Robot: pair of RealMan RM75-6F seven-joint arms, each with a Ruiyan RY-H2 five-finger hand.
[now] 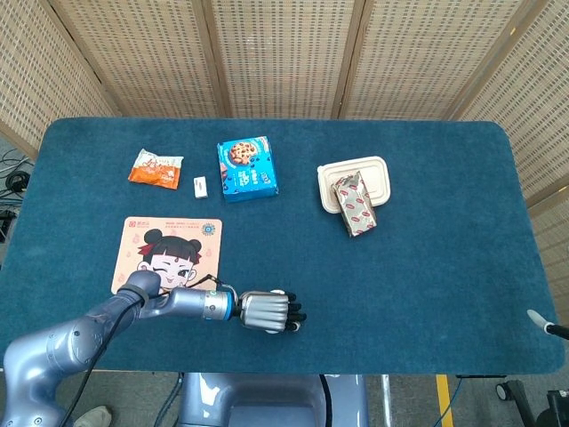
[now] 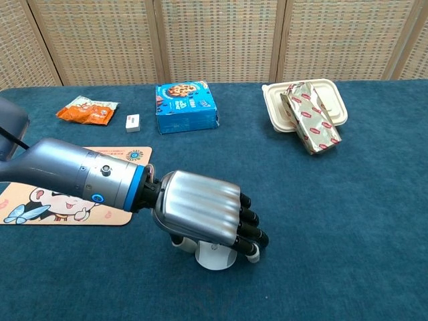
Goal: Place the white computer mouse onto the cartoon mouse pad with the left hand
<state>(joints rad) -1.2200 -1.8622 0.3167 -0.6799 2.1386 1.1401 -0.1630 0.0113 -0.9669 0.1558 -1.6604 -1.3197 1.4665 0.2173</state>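
Blue felt covers the counter (image 1: 427, 267); woven cane screens stand behind it. Head view: left hand (image 1: 267, 310) sits near the front edge, fingers curled down over the white mouse, which is hidden beneath it here. Cartoon mouse pad (image 1: 169, 253) lies just up and left of the hand, so the carry looks short. Snack packet (image 1: 155, 167), small white block (image 1: 200, 185), cookie box (image 1: 246, 167) and a lidded tray (image 1: 354, 182) bearing a foil pack (image 1: 356, 205) line the far side, well apart from the work. Right hand just in sight at the far right edge.

Chest view: left hand (image 2: 204, 214) wraps over the white mouse (image 2: 215, 255), fingertips tucked down its far side, probably a closed grip, though contact underneath is hidden. Mouse rests on felt, off the pad (image 2: 100, 214).
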